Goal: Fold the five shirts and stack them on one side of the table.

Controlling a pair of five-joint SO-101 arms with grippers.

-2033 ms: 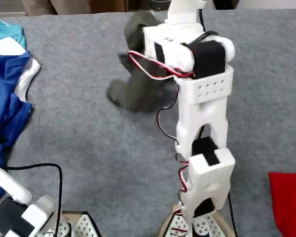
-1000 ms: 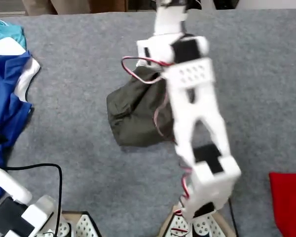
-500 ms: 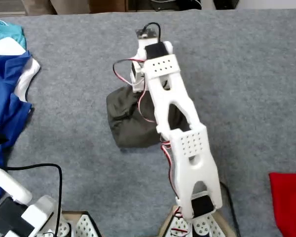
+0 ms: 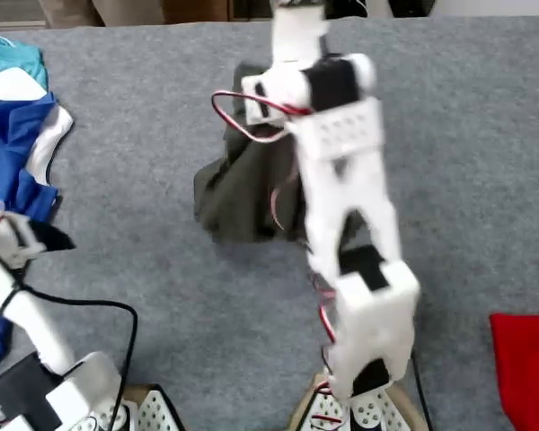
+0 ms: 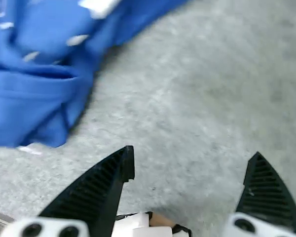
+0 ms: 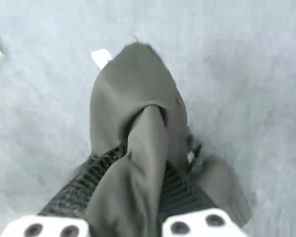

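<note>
Right wrist view: R gripper (image 6: 147, 165) clamps olive shirt (image 6: 133, 84).

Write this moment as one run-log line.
right pincer: shut on dark shirt, partly held up | left pincer: open over table, near blue shirt

free: bare table (image 4: 467, 180) beyond right arm (image 4: 341, 153) | blocked: olive shirt (image 4: 238, 189) centre, blue shirts (image 4: 13, 153) left

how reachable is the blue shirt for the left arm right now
Probably yes: the left gripper hangs open right beside the blue shirt, with bare grey mat between them and nothing blocking.
</note>
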